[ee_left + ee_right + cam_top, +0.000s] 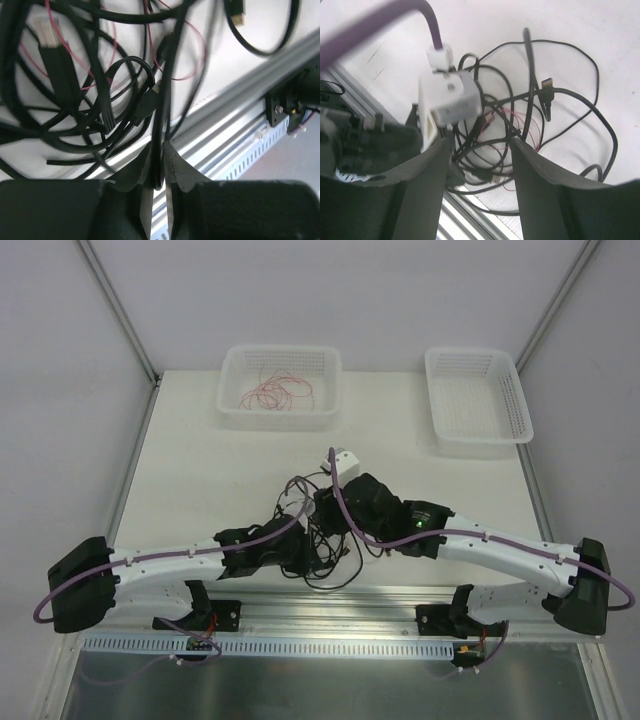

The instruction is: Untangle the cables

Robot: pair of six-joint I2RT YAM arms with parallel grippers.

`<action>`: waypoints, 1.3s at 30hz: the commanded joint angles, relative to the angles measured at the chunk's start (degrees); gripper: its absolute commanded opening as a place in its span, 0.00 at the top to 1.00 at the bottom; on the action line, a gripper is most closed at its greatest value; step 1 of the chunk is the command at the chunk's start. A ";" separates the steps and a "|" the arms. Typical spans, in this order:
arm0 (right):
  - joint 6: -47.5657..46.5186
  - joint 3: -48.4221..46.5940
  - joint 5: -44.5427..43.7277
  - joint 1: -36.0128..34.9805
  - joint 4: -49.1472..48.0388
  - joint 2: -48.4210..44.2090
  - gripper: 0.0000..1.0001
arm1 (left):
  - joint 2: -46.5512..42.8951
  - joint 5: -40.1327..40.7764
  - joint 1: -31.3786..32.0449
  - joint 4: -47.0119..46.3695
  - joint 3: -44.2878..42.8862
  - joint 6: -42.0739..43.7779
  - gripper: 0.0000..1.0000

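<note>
Seen from above, the two wrists meet over the near middle of the table (pixel 200 480) and cover most of the heap. Neither set of fingers can be made out there, and only a fringe of black cables (pixel 335 568) shows beneath them.

In the left wrist view, the left gripper (pixel 159 167) has its fingers pressed together on one strand of the black cables. The strand runs straight up from the pinch, but the picture is blurred and its far end is lost in the knot. Beyond the fingertips and to their left, thick and thin black loops cross one another, with flat-ended plugs among them. Fine red-pink wires (pixel 150 40) thread through. An aluminium rail (pixel 260 95) runs to the right of the fingers.

The right gripper (pixel 481 175) has its fingers wide apart and holds nothing; the tangle lies beyond the gap. A white box (pixel 449 102) on a purple hose (pixel 370 27) hides the part of the tangle by its left finger.

Far beyond both grippers, a white basket (pixel 280 420) holds more red-pink loops, and a second basket (pixel 480 443) sits to its right.
</note>
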State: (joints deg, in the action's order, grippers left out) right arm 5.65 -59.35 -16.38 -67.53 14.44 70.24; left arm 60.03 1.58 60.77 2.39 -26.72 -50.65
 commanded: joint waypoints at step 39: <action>4.46 9.96 -5.42 -3.66 1.65 -9.42 0.38 | -11.08 15.29 -14.01 9.83 -0.35 -9.81 0.25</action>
State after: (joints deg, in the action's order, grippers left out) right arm 9.41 -49.78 -23.18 -70.24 20.32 59.72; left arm 47.24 16.78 47.51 14.15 -27.62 -59.20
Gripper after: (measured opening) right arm 0.614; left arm 0.758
